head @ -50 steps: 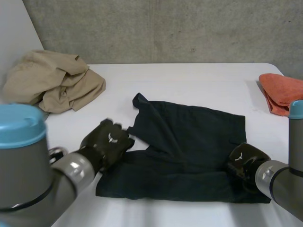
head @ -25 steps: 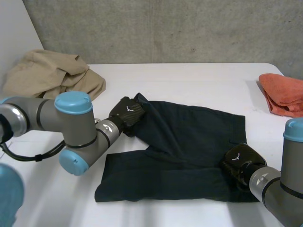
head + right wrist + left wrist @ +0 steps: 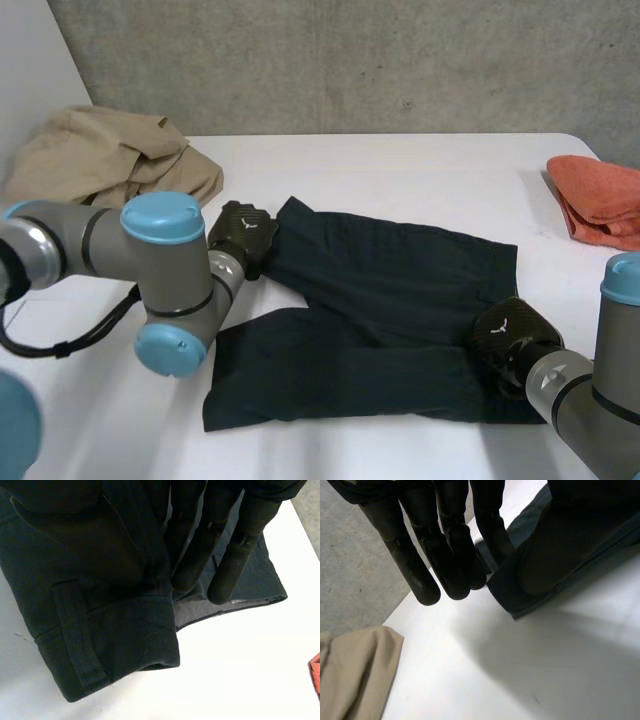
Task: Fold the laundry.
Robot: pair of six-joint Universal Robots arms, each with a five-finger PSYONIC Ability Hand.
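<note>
Dark shorts (image 3: 400,300) lie spread flat on the white table (image 3: 400,165), with both legs pointing toward the left arm's side. The left hand (image 3: 243,232) sits at the far leg's end corner, touching the hem. In its wrist view we see its fingers (image 3: 445,545) straight and close together, with the corner of the cloth lying just beside their tips. The thumb lies over the cloth, and the hand is closed, gripping the leg's end between thumb and fingers.

The right hand (image 3: 508,335) is on the shorts' near corner at the opposite end. Its wrist view shows a thick stitched edge of the cloth running up between the thumb and the straight fingers (image 3: 200,555) — pinched there, as far as we can judge.

A crumpled tan garment (image 3: 110,165) lies at the table's far left corner, near the left arm. A folded orange cloth (image 3: 600,200) lies at the far right edge — both are well apart from the shorts.
</note>
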